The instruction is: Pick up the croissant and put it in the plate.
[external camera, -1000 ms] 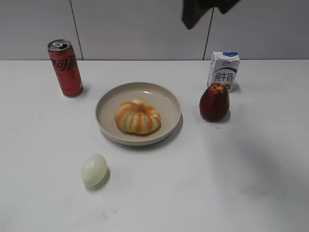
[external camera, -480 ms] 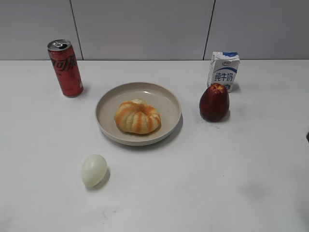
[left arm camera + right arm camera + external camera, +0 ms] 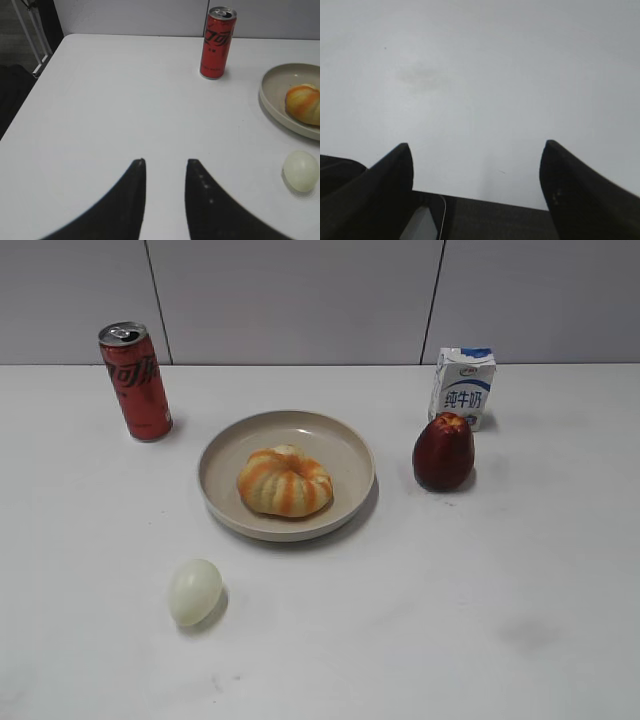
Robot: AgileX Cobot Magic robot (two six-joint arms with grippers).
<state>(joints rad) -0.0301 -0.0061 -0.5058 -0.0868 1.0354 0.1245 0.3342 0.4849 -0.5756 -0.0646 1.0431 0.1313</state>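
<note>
Exterior: croissant (image 3: 285, 481) sits inside the plate (image 3: 225, 450), roughly centred, on the bench (image 3: 480, 580); neither tool visible in this view. Roll is near-round, slightly wider left-right than deep, stripes radiating from a top dimple, so no real pointing direction. Can (image 3: 135, 380) back left, egg (image 3: 195, 591) front left of the plate, dark red fruit (image 3: 444, 451) and milk carton (image 3: 463, 386) to the right, all apart from the plate. Left wrist: left tool (image 3: 165, 162) holds nothing, fingers a narrow gap apart, over bare bench; plate and croissant (image 3: 303, 103) lie ahead and far right of it, cut by the frame edge, egg (image 3: 301, 171) nearer on the right, can (image 3: 217, 43) ahead. Right wrist: right tool (image 3: 476, 150) spread wide, empty, above bare bench near its edge; no task item in sight. Judgement: placement looks done; left arm seems nearer the plate, though right arm's distance is not readable.
</note>
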